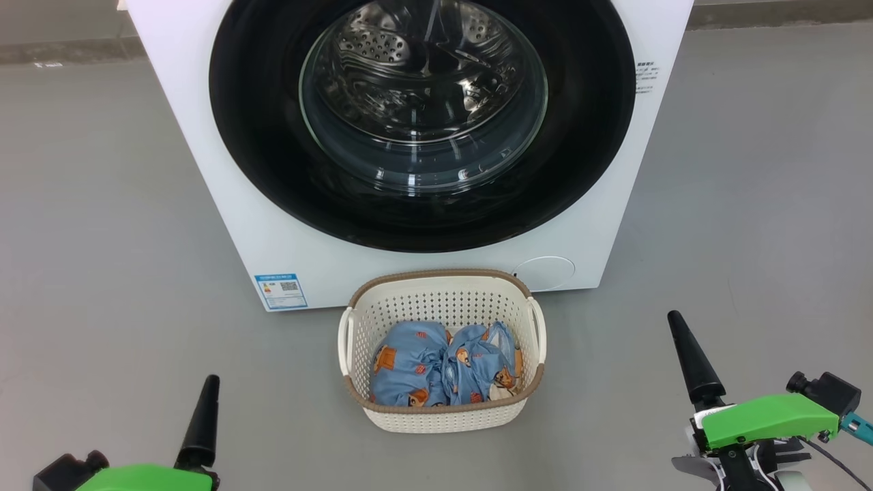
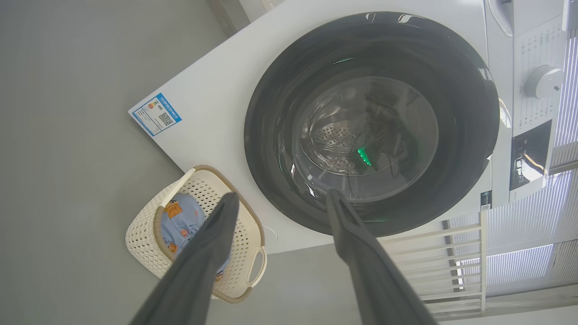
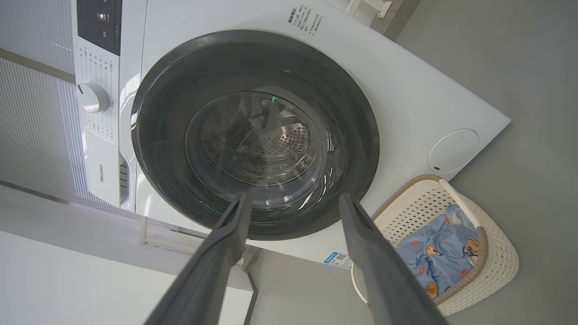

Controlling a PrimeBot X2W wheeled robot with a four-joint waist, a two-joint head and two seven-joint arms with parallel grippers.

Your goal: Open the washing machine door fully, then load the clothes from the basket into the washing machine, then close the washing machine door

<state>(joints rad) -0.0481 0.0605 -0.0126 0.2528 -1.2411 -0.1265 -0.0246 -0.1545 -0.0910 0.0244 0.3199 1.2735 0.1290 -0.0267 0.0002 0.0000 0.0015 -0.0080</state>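
The white washing machine stands straight ahead, and its round washing machine door with the black rim and glass bowl lies shut flat against the front. On the floor just before it sits the cream basket holding the clothes, blue fabric with orange bears. My left gripper is open and empty, back from the basket at the lower left, one dark finger showing in the head view. On the lower right my right gripper is open and empty too, its finger well clear of the basket.
Grey floor spreads on both sides of the machine and basket. A blue label and a round white cover mark the machine's lower front. A control knob sits above the door, and a white slatted rail stands beside the machine.
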